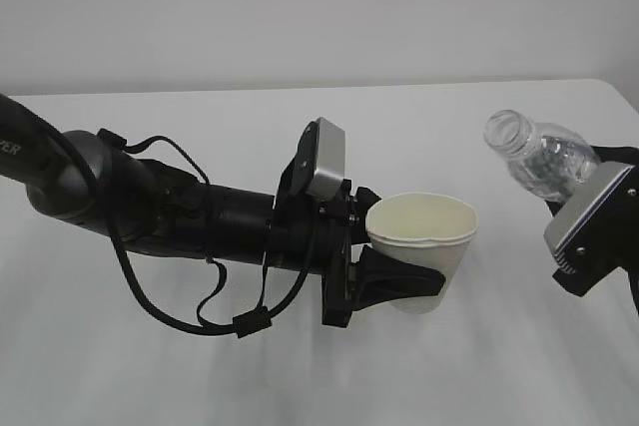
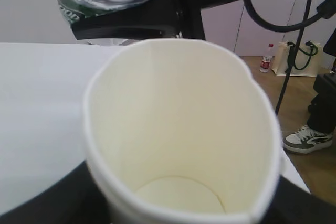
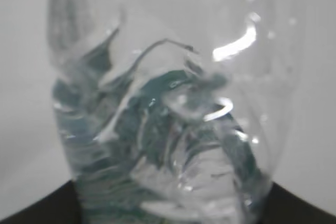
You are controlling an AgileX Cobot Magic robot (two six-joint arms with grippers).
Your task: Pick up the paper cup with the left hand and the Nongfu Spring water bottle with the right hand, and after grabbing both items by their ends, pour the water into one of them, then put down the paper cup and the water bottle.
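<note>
My left gripper is shut on the paper cup and holds it upright above the table, black fingers clasping its lower half. In the left wrist view the cup fills the frame, its cream bottom showing. To the cup's right, my right gripper is shut on the Nongfu Spring water bottle, which leans with its open mouth up and toward the cup, a gap apart. The right wrist view is filled by the bottle, with clear water inside. The bottle's green label shows above the cup.
Both arms hang over a white table in front of a pale wall. Past the table's right edge lie the floor, a bag, a small bottle and a person's shoe.
</note>
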